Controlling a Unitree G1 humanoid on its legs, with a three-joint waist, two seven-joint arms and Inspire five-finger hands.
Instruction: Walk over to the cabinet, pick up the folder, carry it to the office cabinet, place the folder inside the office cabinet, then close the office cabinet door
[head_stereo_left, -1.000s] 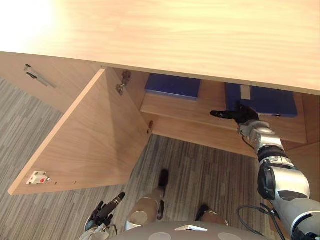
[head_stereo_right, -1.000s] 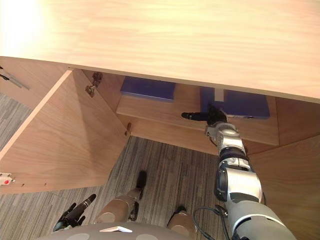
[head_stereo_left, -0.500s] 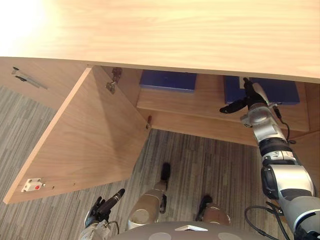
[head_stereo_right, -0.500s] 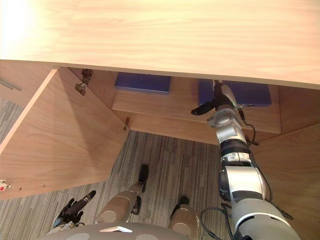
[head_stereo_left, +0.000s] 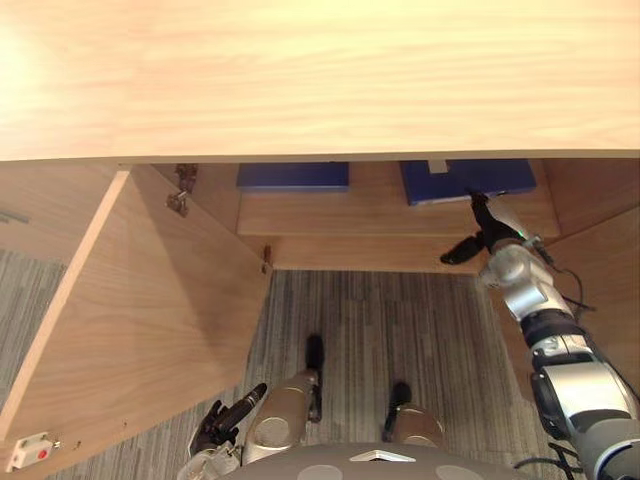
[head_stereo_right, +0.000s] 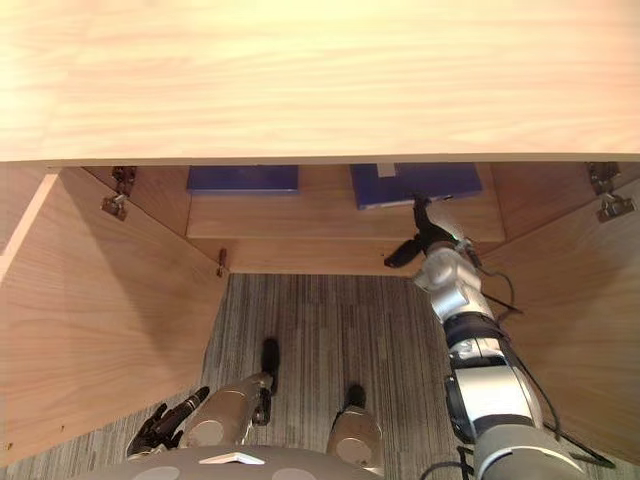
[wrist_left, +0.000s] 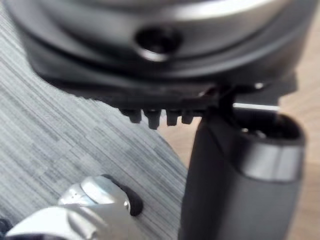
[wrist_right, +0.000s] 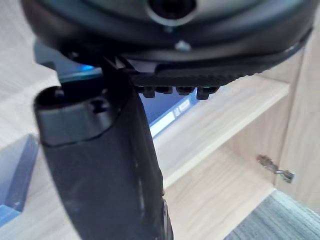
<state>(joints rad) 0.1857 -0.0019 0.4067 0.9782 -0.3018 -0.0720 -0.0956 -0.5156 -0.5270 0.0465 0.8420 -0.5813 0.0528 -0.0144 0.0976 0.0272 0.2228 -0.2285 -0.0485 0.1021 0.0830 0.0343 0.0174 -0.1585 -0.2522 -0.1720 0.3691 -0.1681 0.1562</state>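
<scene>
You have the folder (head_stereo_left: 467, 180) lying flat on the shelf (head_stereo_left: 340, 213) inside the open cabinet (head_stereo_left: 320, 70). It sits toward the shelf's right end, set back from the front edge (a pale label shows on its left part). A second blue folder (head_stereo_left: 292, 176) lies flat toward the shelf's left end, well apart from the first.

Your right hand (head_stereo_right: 428, 236) is up at the front right part of the shelf, just before the folder. Its fingers are straight, the thumb is spread out to the side, and it holds nothing. One fingertip reaches toward the folder's front edge, but you cannot tell from these views whether it touches. In the right wrist view the blue cover shows past the thumb, apart from it.

Both doors stand open: the left door (head_stereo_left: 150, 310) swung out wide, the right door (head_stereo_right: 570, 300) angled out on the other side. Your left hand (head_stereo_left: 222, 428) hangs low over the striped carpet (head_stereo_left: 370, 320), near the left door's lower edge, with its fingers relaxed and empty.
</scene>
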